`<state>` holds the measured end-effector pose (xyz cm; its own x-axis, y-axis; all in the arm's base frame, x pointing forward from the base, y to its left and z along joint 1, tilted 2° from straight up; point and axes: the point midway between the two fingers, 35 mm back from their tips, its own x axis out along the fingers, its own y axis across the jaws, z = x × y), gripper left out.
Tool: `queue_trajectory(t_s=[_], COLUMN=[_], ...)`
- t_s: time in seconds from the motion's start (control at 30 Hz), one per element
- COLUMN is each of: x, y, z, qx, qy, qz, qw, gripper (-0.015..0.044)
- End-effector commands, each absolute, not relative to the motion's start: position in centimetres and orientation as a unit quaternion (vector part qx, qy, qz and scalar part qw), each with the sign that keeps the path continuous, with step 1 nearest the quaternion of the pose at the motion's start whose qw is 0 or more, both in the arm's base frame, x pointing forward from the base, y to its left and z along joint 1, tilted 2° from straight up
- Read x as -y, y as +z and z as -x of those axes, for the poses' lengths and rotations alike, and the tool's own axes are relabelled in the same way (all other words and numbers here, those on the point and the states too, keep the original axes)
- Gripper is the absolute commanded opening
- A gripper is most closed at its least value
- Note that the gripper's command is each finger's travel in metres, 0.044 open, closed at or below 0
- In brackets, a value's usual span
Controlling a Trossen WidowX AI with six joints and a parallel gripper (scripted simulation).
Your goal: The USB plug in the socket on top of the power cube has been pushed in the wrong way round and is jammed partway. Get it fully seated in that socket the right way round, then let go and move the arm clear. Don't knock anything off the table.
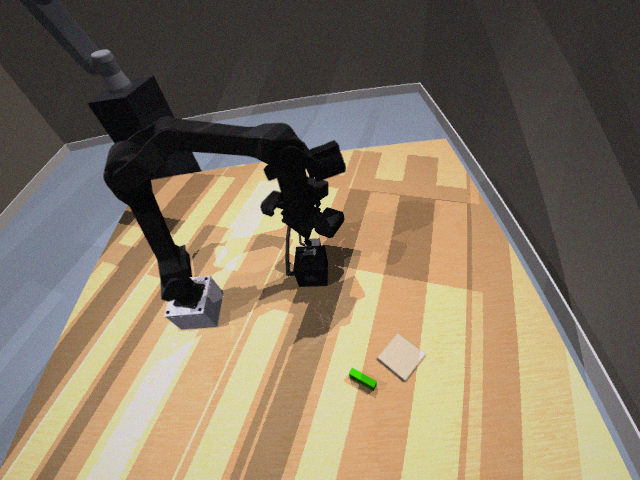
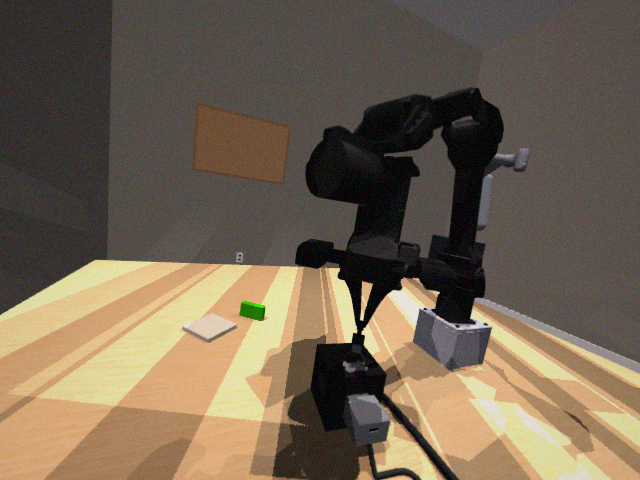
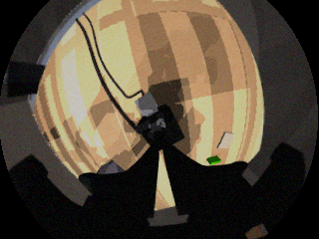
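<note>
The striped wooden tabletop (image 1: 465,310) lies wide around the black power cube (image 1: 311,267), the room's grey skirting well apart. A small green block (image 1: 362,378) and a flat beige square tile (image 1: 401,356) lie near each other, far from the cube. The black end effector (image 2: 357,336) points straight down, pinching the small USB plug (image 2: 355,345) upright above the cube's top socket.
</note>
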<state>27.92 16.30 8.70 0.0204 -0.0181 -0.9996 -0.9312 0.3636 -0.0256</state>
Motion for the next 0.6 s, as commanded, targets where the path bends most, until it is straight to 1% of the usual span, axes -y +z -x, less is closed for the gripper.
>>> queue_trajectory(t_s=[0.0, 0.57], x=[-16.29, -16.29], y=[8.63, 8.63], z=[-27.9, -27.9], qx=[-0.599, -0.664], qy=[0.363, 0.222], qz=[0.381, 0.239], qw=[0.604, 0.673], gripper=[0.0, 0.0])
